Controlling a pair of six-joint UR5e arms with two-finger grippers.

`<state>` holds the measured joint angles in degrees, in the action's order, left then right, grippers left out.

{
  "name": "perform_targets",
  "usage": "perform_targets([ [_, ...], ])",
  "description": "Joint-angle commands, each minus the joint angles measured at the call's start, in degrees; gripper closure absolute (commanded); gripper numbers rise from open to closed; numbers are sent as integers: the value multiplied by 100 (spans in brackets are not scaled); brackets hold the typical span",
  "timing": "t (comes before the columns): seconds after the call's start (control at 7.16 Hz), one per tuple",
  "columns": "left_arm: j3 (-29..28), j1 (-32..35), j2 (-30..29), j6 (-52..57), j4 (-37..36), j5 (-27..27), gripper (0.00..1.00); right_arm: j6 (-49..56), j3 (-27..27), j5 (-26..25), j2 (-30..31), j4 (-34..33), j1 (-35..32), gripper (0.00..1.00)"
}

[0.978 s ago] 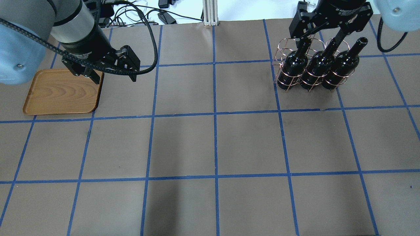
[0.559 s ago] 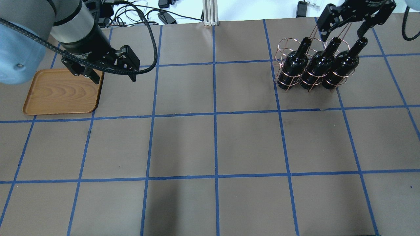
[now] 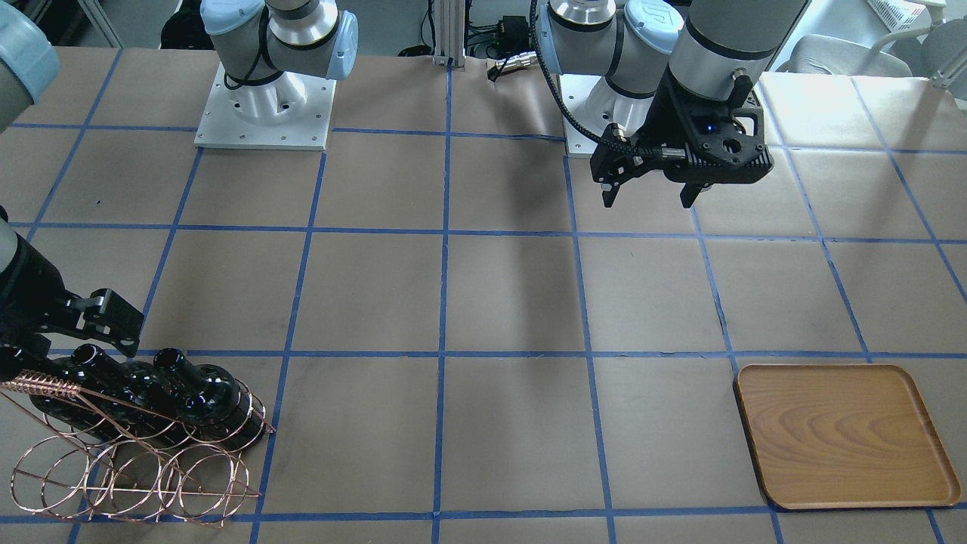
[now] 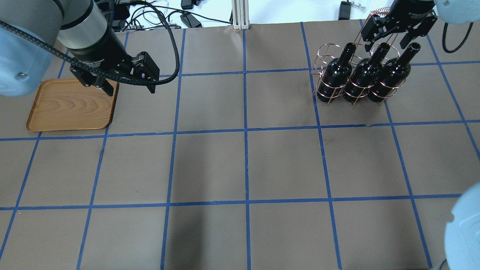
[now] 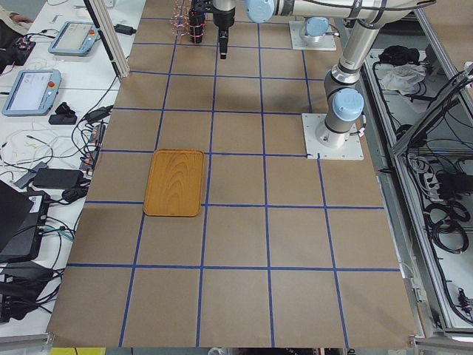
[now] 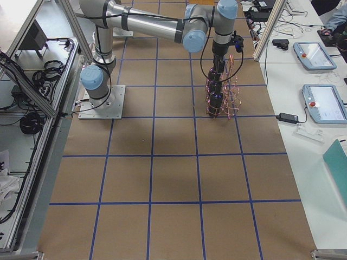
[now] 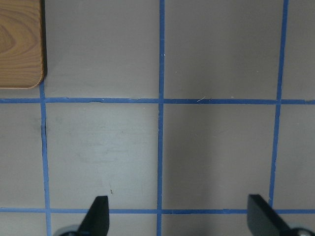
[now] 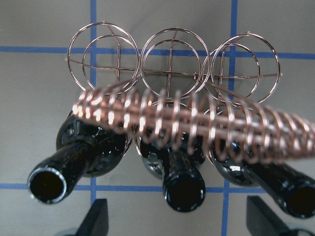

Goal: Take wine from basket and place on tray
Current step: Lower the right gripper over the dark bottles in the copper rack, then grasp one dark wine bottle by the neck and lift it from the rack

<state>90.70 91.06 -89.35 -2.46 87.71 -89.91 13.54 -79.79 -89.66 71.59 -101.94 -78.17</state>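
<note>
Both empty, spread wide: left tool [image 4: 131, 89], right tool [image 4: 385, 39]. Risk: snagging twisted-wire handle [image 8: 187, 123] above wine bottle necks [image 8: 183, 184], tipping basket [image 3: 143, 472].

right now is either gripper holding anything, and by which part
Nothing is held. The left gripper hangs open near the light-brown wooden tray; the right gripper is open over the necks of the glossy black glass wine bottles.

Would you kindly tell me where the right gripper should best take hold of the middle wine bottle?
I'd grip the middle bottle by its neck, just below the mouth, with the right gripper coming from above. The neck alone sticks out clear; the rack rings the body and its handle crosses overhead.
</note>
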Motion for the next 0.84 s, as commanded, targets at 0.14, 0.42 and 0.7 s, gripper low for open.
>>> perform_targets([
  [0.14, 0, 0, -4, 0, 0, 0, 0, -9, -11, 1, -137, -106, 3, 35],
  [0.42, 0, 0, -4, 0, 9, -9, 0, -18, -28, 10, -189, -106, 3, 40],
  [0.7, 0, 0, -4, 0, 9, -9, 0, -18, -19, 10, -251, -159, 3, 41],
])
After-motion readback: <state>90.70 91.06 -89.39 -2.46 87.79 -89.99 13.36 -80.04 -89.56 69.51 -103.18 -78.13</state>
